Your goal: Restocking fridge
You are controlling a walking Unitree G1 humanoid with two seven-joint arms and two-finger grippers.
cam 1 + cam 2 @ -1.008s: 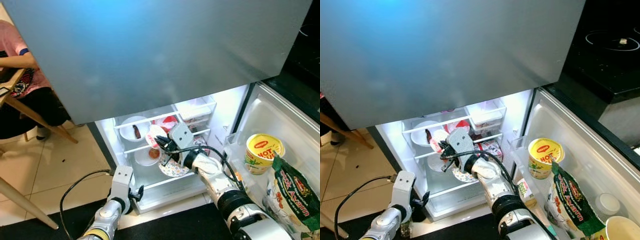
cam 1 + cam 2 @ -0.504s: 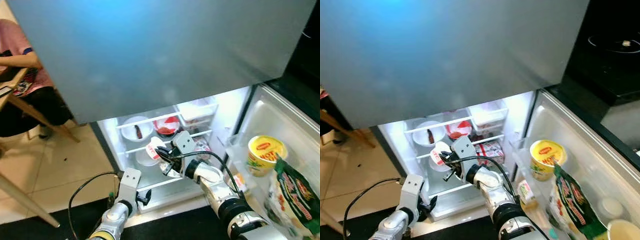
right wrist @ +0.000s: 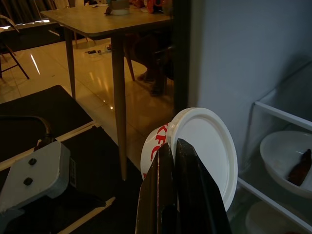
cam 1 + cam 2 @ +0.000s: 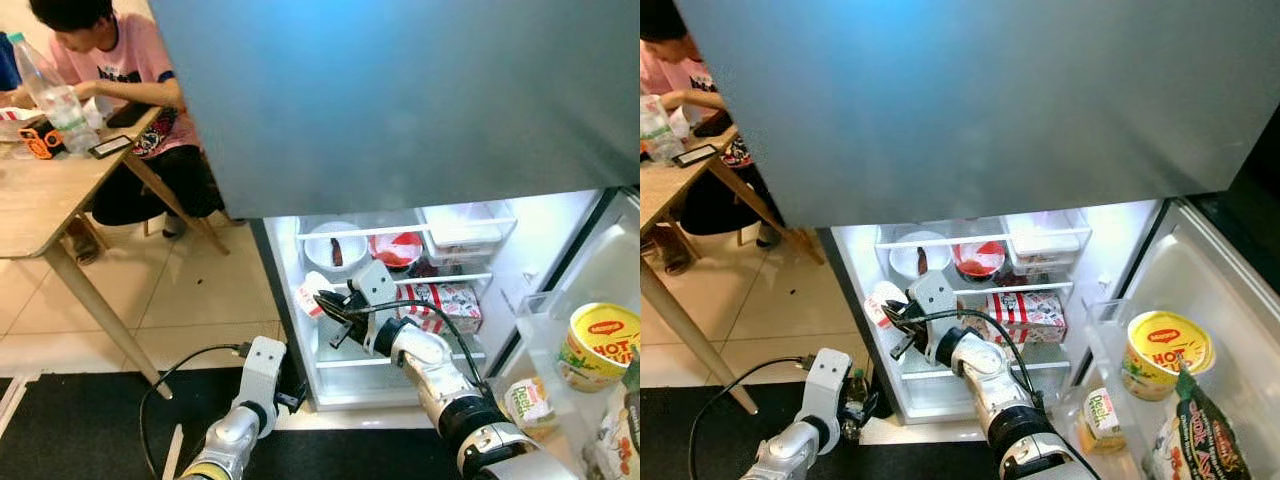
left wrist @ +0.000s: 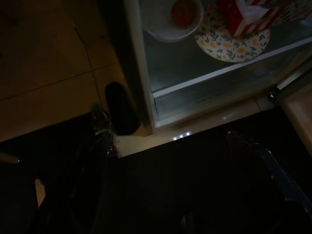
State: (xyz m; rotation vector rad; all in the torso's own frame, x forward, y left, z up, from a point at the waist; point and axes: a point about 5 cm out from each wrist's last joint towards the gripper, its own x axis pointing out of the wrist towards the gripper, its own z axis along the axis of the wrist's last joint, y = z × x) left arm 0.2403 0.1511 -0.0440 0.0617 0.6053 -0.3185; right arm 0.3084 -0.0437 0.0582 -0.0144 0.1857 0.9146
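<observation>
Currently right gripper [image 4: 322, 300] is clamped on one KFC tub [image 3: 196, 148], tipped sideways, lid toward camera; left gripper's [image 5: 185, 146] fingers are spread.

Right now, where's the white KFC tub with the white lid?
The white KFC tub with the white lid is in the right gripper, at the left edge of the open fridge, level with its middle shelf and left of the red-striped box.

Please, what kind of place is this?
Probably a home kitchen with a dining corner: an open fridge holding food, a wooden table where a person sits, and a tiled floor.
</observation>
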